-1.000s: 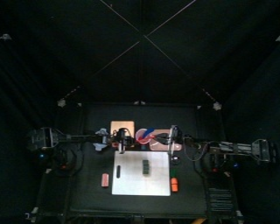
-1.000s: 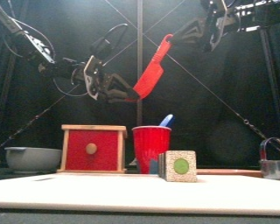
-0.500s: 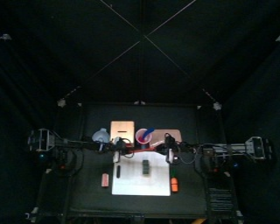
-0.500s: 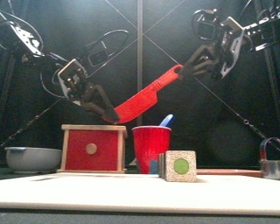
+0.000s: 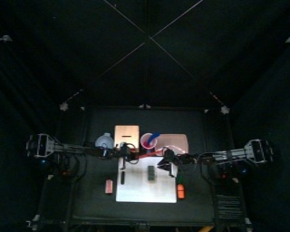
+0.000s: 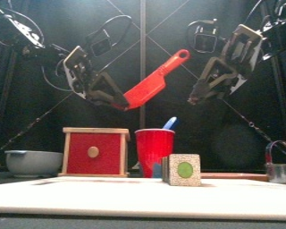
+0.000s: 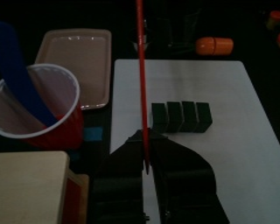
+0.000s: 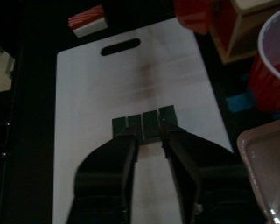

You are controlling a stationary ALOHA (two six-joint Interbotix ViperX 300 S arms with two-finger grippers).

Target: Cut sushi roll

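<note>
Directly below the right gripper (image 8: pixel 150 166), the small blackish oblong sushi roll (image 8: pixel 146 125) lies on the white rectangular cutting board (image 8: pixel 130 79) on the black counter (image 5: pixel 97 186), its long axis running along the line of the jaws, its ends reaching past both tips. Right jaws stand wide and empty, well above the roll; in the front view that arm hangs tilted down toward the board. Left gripper (image 7: pixel 143 140) is clamped narrow on the red plastic knife (image 6: pixel 153 80), blade (image 7: pixel 142 70) edge-on, with the roll (image 7: pixel 181 115) just beside it, long axis square to the blade. My read: the right arm is nearer and will pin the roll; the left must swing the knife over and drop across it.
</note>
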